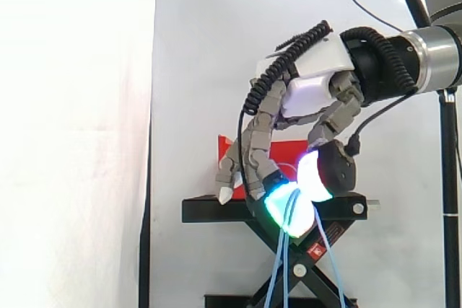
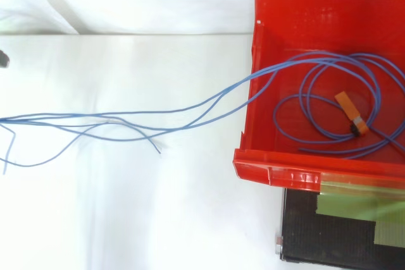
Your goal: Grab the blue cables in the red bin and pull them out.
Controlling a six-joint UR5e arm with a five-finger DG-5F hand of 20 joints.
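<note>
Grey-and-white multi-fingered robot hand, fingers curled, pinches thin blue cables between glowing pads. The cables hang down in front of the black scissor-type stand. A red plastic bin sits on the stand behind the hand.

On my feed the hand has a white shell and grey fingers. The fingertips that I can make out glow green, shading to cyan-white. The cables are a plain light blue. The bin is glossy red all over, and the small tag in it is orange with a dark end. The stand is black, with a pale green strip across its top. The curtain reads plain white, no pattern.
</note>
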